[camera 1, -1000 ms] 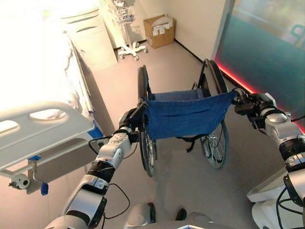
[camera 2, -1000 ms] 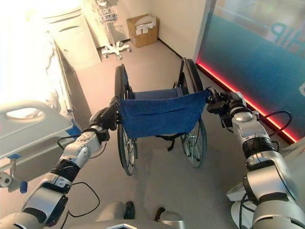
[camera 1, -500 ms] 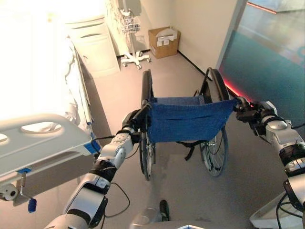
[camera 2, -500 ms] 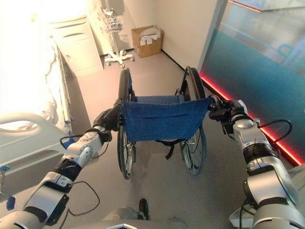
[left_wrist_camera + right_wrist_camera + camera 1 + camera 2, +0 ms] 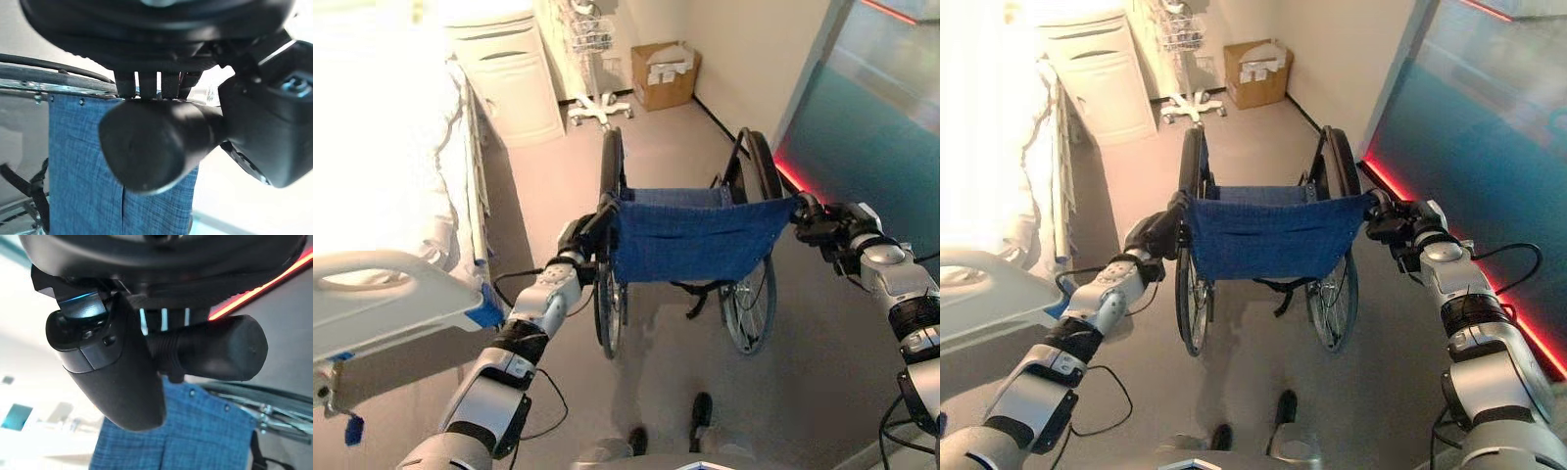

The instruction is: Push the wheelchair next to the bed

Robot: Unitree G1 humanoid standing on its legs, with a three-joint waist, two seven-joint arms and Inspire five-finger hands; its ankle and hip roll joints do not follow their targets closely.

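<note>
**Left eye view: both hands on the push handles, wheelchair beside the bed**

The black-framed wheelchair with a blue fabric backrest (image 5: pixel 690 238) stands on the floor, its back toward the robot, the white hospital bed (image 5: pixel 386 196) to its left across a strip of floor. The left hand (image 5: pixel 579 240) is clenched round the left black rubber push handle (image 5: pixel 146 147); the right hand (image 5: pixel 822 227) grips the right handle (image 5: pixel 215 348). Holding both grips at once probably lets the robot steer the chair evenly. A cardboard box (image 5: pixel 668 74) sits far ahead.
</note>
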